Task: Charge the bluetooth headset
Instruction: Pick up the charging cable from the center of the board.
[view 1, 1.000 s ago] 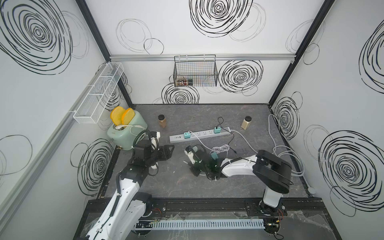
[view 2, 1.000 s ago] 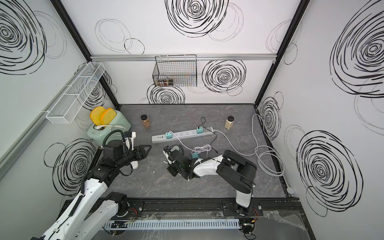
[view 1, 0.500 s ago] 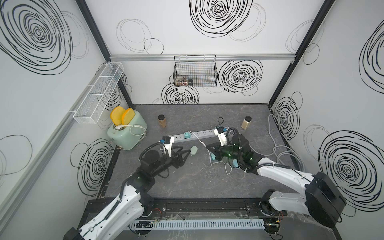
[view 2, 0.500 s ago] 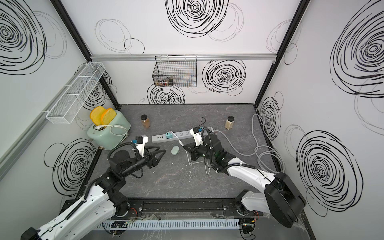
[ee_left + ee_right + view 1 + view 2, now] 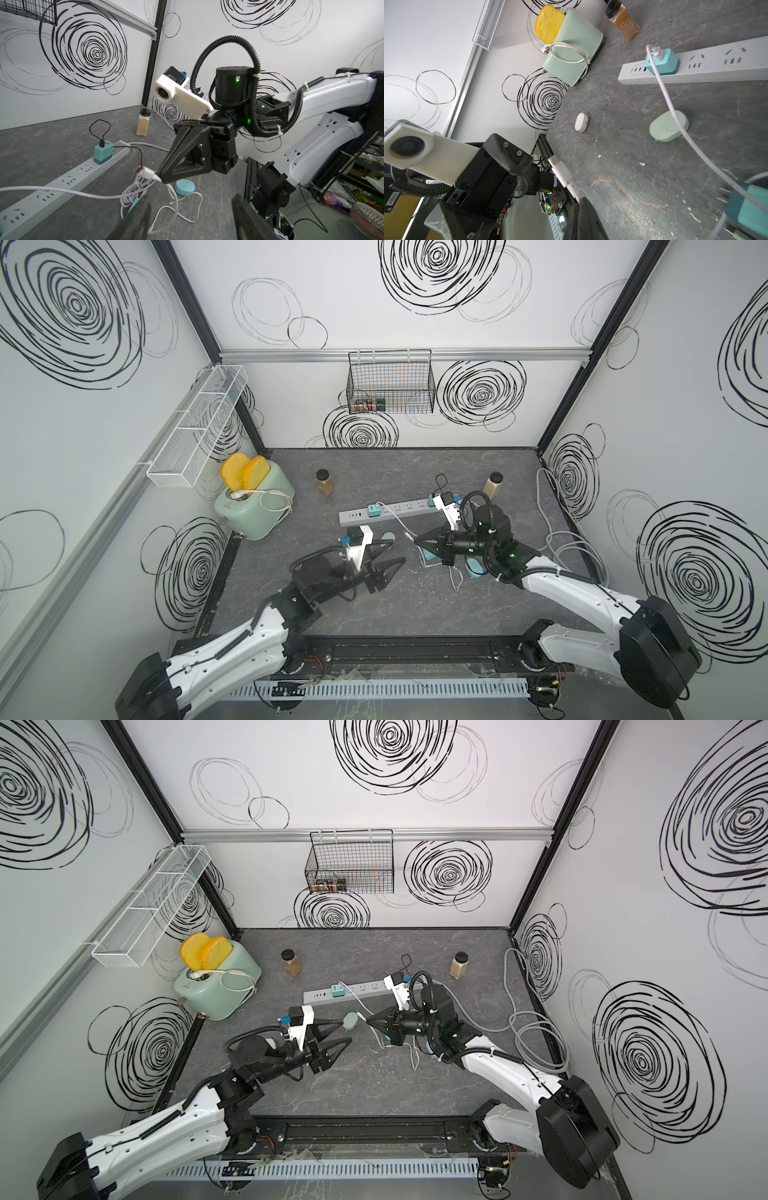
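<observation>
The right tool (image 5: 368, 1022) clamps the white cable plug (image 5: 145, 172); the left tool (image 5: 347, 1032) gapes open, empty. In a top view, the green case (image 5: 351, 1020) sits at the right tool's nine o'clock.

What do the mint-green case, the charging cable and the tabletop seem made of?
The mint-green case looks like matte plastic: smooth, rounded, dull highlights. The charging cable has a white rubbery sheath that bends freely, with a metal plug tip. The tabletop looks like grey veined stone, possibly laminate.

In a top view the left gripper (image 5: 398, 551) hides part of your mint earbud case (image 5: 389, 535); the right wrist view blurs and crops a teal adapter (image 5: 748, 207).
</observation>
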{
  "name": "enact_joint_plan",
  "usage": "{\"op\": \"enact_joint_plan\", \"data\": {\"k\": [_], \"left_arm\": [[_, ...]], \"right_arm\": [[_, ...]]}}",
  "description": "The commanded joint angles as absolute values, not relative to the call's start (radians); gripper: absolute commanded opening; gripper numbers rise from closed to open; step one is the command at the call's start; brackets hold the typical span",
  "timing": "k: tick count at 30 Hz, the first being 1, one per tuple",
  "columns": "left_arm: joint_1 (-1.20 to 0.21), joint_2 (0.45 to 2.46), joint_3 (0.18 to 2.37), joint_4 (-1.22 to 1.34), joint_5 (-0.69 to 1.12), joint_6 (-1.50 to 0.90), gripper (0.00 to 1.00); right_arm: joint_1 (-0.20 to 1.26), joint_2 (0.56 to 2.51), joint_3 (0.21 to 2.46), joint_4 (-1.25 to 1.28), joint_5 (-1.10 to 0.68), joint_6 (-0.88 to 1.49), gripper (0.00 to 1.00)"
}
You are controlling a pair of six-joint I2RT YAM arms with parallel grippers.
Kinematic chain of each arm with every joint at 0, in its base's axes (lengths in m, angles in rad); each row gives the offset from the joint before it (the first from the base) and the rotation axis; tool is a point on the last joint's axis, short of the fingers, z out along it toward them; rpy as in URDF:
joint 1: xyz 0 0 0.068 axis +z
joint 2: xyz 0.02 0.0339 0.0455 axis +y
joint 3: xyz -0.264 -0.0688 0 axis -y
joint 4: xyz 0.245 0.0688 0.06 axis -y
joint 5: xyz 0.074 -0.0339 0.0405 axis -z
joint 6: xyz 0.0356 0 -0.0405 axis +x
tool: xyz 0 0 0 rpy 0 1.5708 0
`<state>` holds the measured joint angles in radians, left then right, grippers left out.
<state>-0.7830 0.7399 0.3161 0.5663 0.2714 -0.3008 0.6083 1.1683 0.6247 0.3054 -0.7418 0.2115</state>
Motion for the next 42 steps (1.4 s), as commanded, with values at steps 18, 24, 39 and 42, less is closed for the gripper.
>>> {"op": "enact_joint_plan", "data": {"k": [18,24,39,42], "left_arm": [[-0.760,0.912,0.376,0.715,0.232,-0.229,0.62],[-0.725,0.966,0.392,0.750,0.274,-0.264,0.57],[-0.730,1.055,0.424,0.819,0.385,-0.313,0.25],[-0.730,1.051,0.420,0.821,0.379,-0.319,0.18]], "right_arm": [[0.589,1.213,0.685,0.309,-0.930,0.140,0.06],[0.589,1.214,0.686,0.321,-0.960,0.139,0.06],[0.589,1.236,0.680,0.354,-0.960,0.165,0.06],[0.589,1.241,0.681,0.357,-0.959,0.164,0.07]]}}
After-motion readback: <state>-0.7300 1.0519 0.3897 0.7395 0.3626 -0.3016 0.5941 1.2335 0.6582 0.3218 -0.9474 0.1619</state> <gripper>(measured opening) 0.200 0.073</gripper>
